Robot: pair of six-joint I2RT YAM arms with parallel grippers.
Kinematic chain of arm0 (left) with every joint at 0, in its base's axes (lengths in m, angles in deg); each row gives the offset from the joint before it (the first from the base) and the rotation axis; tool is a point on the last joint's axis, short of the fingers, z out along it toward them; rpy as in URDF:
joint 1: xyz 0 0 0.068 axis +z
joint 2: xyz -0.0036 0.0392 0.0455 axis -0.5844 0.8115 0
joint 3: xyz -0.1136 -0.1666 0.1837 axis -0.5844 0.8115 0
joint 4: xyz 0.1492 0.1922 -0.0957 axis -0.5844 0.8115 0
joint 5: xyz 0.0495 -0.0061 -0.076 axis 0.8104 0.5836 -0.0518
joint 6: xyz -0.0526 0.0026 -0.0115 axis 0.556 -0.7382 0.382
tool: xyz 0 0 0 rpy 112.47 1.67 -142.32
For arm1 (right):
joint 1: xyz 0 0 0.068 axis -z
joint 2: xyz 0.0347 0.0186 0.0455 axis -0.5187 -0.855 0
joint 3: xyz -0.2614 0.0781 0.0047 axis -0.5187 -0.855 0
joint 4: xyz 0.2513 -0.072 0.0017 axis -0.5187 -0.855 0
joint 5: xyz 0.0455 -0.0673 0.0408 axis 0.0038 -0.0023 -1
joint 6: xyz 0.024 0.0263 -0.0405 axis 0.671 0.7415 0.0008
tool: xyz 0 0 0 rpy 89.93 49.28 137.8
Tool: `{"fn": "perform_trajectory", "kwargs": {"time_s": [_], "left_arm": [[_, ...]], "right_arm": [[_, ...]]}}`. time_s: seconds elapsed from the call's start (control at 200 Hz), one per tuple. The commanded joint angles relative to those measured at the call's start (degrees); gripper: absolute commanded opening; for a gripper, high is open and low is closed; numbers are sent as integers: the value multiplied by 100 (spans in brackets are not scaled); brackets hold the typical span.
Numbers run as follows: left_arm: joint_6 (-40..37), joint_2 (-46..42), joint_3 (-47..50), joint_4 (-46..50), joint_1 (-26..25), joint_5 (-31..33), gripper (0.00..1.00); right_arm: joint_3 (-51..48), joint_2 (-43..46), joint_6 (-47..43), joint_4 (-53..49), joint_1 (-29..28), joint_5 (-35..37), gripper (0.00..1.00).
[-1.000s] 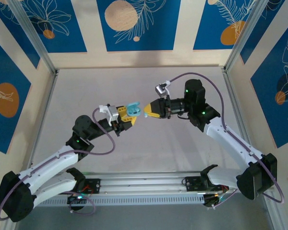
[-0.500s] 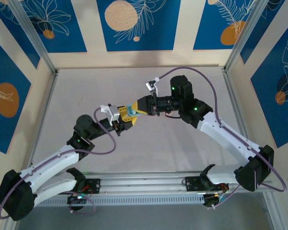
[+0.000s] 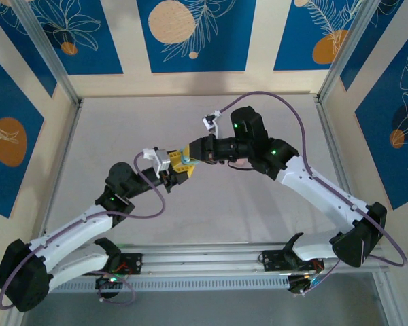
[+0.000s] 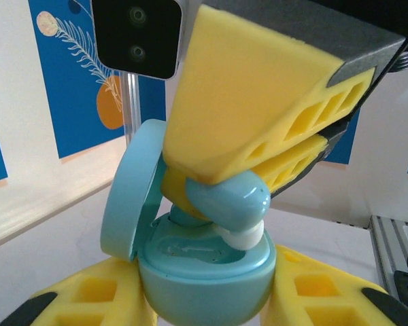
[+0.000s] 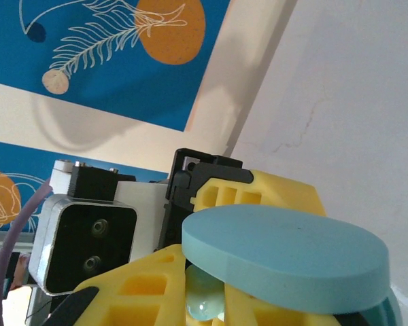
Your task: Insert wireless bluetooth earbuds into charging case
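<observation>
My left pincer (image 3: 177,168): pinching the open blue case (image 4: 204,292), lid (image 4: 126,204) tipped back.
Bud (image 4: 234,200): blue, tip touching the case's inside, not fully seated.
My right pincer (image 3: 196,153): clamped on the bud.
Remaining: I judge I must seat it and let go.

One light-blue earbud (image 4: 232,197); one open light-blue case (image 4: 204,282); two grippers: left gripper (image 3: 179,168), right gripper (image 3: 193,153).

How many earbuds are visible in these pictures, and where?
1. The light blue earbud is pinched by the right gripper, right over the open charging case that the left gripper holds. Another earbud may be hidden inside the case.
</observation>
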Motion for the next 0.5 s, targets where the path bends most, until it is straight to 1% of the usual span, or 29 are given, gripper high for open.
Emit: {"fn": "perform_trajectory", "kwargs": {"time_s": [0.0,0.24,0.33,0.495], "left_arm": [[-1,-5,9,-442,-54,-70,35],[34,6,3,-500,-55,-44,35],[26,-5,12,-498,-53,-38,35],[17,-22,20,-473,-52,-26,35]], "right_arm": [[225,-140,-366,-525,-84,438,19],[403,-205,-578,-880,-180,648,22],[447,-223,-595,-952,-195,702,25],[500,-215,-595,-1020,-213,772,26]]}}
